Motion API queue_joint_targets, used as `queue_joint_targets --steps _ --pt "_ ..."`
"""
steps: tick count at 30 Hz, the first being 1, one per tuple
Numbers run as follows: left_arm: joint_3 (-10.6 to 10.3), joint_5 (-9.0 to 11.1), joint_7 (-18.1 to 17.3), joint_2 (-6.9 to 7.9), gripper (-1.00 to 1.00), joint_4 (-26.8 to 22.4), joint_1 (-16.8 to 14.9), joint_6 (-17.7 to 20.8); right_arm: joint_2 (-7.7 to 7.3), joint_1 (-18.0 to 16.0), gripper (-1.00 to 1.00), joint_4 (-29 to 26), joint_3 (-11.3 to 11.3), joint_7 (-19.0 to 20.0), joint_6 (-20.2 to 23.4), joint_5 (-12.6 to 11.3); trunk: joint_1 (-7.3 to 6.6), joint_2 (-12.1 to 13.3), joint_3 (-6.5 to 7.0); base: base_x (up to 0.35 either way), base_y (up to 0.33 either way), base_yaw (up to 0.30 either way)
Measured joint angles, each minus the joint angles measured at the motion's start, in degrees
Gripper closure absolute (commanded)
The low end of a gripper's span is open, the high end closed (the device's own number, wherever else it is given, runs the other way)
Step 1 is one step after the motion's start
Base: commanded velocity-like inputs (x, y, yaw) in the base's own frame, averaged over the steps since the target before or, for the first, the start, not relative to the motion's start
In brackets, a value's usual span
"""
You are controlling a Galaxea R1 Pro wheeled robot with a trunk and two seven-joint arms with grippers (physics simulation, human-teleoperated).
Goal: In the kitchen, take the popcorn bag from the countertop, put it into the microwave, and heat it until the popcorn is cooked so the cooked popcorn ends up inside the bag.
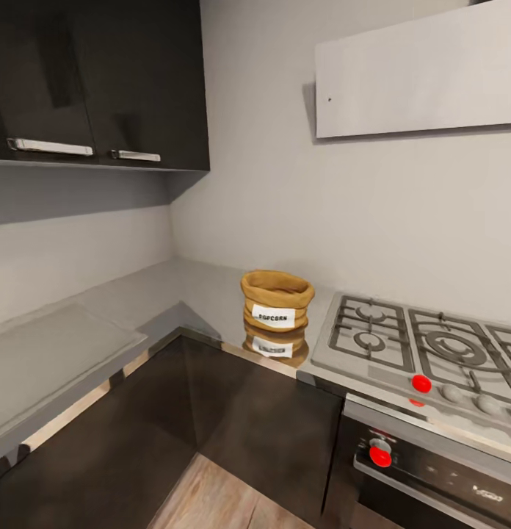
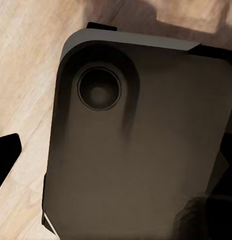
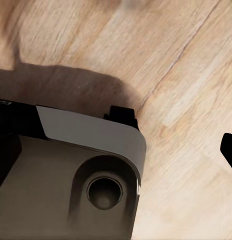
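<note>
The popcorn bag (image 1: 277, 301) stands upright on the glossy grey countertop (image 1: 175, 290), rolled rim up and its white "POPCORN" label facing the camera, in the corner stretch just left of the steel gas hob (image 1: 424, 345). Both wrist views look down on the robot's grey base (image 2: 141, 150) over a wooden floor (image 3: 186, 65). Only dark finger edges show there, so I cannot tell how wide either gripper's fingers stand.

"POPCORN" in dark capitals on white label (image 1: 273, 316) of popcorn bag (image 1: 277, 300); mirrored, unreadable in the glossy worktop (image 1: 204, 294) below.
</note>
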Motion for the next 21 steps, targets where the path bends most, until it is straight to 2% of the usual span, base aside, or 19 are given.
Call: queue_joint_targets --steps 7,21 --pt "0.08 -0.03 0.0 0.0 -1.0 0.0 0.0 -0.04 0.0 0.0 -1.0 0.0 -0.08 -0.01 -0.14 -0.24 0.01 0.0 0.01 0.146 0.225 -0.021" --pt "0.08 0.16 0.0 0.0 -1.0 0.0 0.0 -0.03 -0.04 0.0 -1.0 0.0 -0.16 -0.03 0.02 -0.37 0.02 0.0 0.63 0.007 0.01 -0.188"
